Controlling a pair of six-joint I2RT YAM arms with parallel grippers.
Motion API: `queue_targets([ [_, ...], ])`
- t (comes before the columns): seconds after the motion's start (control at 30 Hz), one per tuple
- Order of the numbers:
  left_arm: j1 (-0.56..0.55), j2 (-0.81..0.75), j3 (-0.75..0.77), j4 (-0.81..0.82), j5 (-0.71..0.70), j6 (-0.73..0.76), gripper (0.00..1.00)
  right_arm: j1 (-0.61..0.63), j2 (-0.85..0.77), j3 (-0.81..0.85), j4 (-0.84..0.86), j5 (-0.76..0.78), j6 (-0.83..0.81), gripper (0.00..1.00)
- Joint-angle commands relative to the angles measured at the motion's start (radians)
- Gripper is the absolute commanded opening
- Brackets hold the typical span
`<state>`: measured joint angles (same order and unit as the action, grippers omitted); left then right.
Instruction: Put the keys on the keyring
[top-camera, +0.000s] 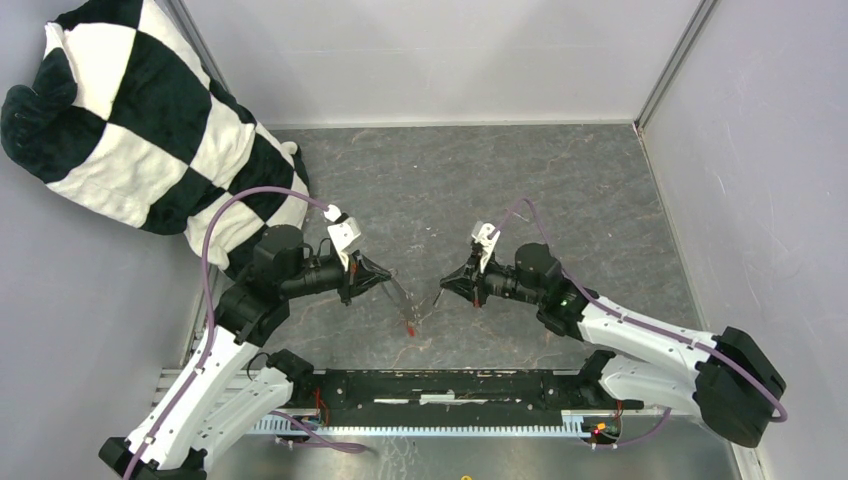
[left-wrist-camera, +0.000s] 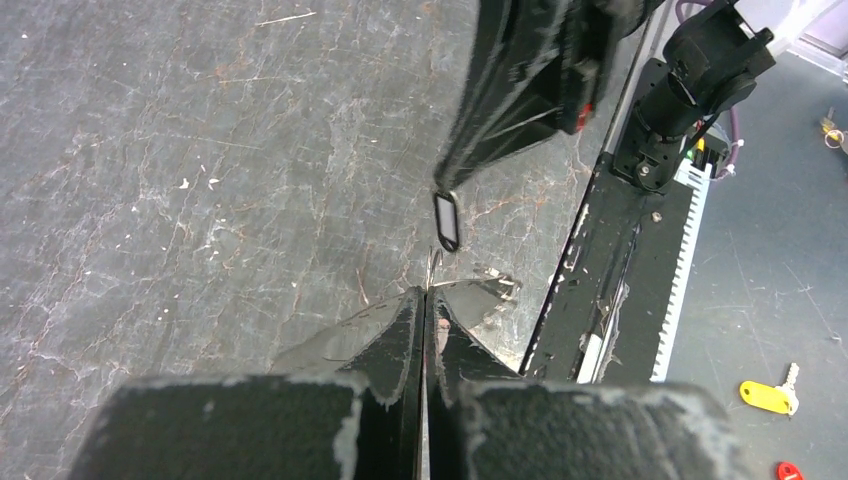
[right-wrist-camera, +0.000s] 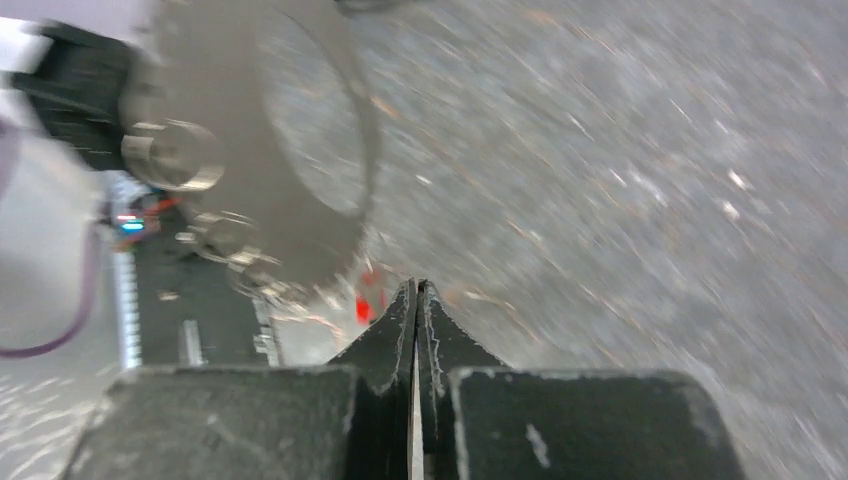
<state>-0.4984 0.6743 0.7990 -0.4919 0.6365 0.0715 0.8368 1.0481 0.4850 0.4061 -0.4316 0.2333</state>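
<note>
My left gripper (top-camera: 386, 282) is shut on the keyring (top-camera: 400, 298), a thin silvery loop that slants down toward the table. The key with the red tag (top-camera: 409, 326) sits at the loop's low end. In the left wrist view the ring's wire (left-wrist-camera: 434, 264) sticks out just past my shut fingertips (left-wrist-camera: 425, 293). My right gripper (top-camera: 445, 286) faces the left one, a short gap away, and is shut on the key with the black, white-labelled tag (left-wrist-camera: 447, 221), which dangles from its tips. The right wrist view is blurred; the red tag (right-wrist-camera: 365, 306) shows left of its shut fingertips (right-wrist-camera: 415, 286).
A black-and-white checkered plush (top-camera: 150, 120) lies at the back left against the wall. Grey walls close in the table at the back and on the right. The black base rail (top-camera: 450, 390) runs along the near edge. A yellow-tagged key (left-wrist-camera: 765, 396) lies on the floor beyond it.
</note>
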Motion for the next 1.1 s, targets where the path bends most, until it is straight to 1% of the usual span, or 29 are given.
queue_targets([
  [0.0, 0.007, -0.013, 0.027, 0.037, -0.017, 0.006, 0.02, -0.001, 0.06, 0.063, -0.277, 0.383, -0.077, 0.01],
  [0.1, 0.007, -0.017, 0.032, 0.038, -0.024, 0.008, 0.02, -0.005, 0.116, 0.043, -0.286, 0.516, -0.08, 0.0],
  [0.23, 0.007, -0.026, 0.045, 0.043, -0.046, 0.02, 0.02, -0.008, 0.199, 0.038, -0.206, 0.531, -0.081, 0.0],
  [0.37, 0.007, -0.045, 0.053, 0.074, -0.067, 0.022, 0.02, -0.01, 0.331, 0.118, -0.174, 0.514, -0.072, 0.03],
  [0.47, 0.007, -0.038, 0.063, 0.057, -0.06, 0.026, 0.02, -0.01, 0.445, 0.199, -0.204, 0.497, -0.07, 0.13],
  [0.57, 0.007, -0.042, 0.069, 0.035, -0.063, 0.034, 0.02, -0.011, 0.521, 0.258, -0.225, 0.483, -0.061, 0.24],
  [0.7, 0.007, -0.044, 0.069, 0.029, -0.067, 0.039, 0.02, -0.009, 0.54, 0.278, -0.204, 0.474, -0.059, 0.43],
  [0.8, 0.007, -0.04, 0.071, 0.033, -0.071, 0.042, 0.02, -0.01, 0.528, 0.289, -0.221, 0.491, -0.071, 0.54],
  [0.93, 0.007, -0.033, 0.071, 0.039, -0.067, 0.039, 0.02, -0.01, 0.478, 0.268, -0.256, 0.544, -0.06, 0.62],
  [1.0, 0.008, -0.032, 0.07, 0.038, -0.067, 0.042, 0.02, -0.015, 0.448, 0.234, -0.258, 0.551, -0.042, 0.63],
  [1.07, 0.007, -0.032, 0.069, 0.038, -0.068, 0.042, 0.02, -0.026, 0.429, 0.205, -0.263, 0.538, -0.026, 0.62],
])
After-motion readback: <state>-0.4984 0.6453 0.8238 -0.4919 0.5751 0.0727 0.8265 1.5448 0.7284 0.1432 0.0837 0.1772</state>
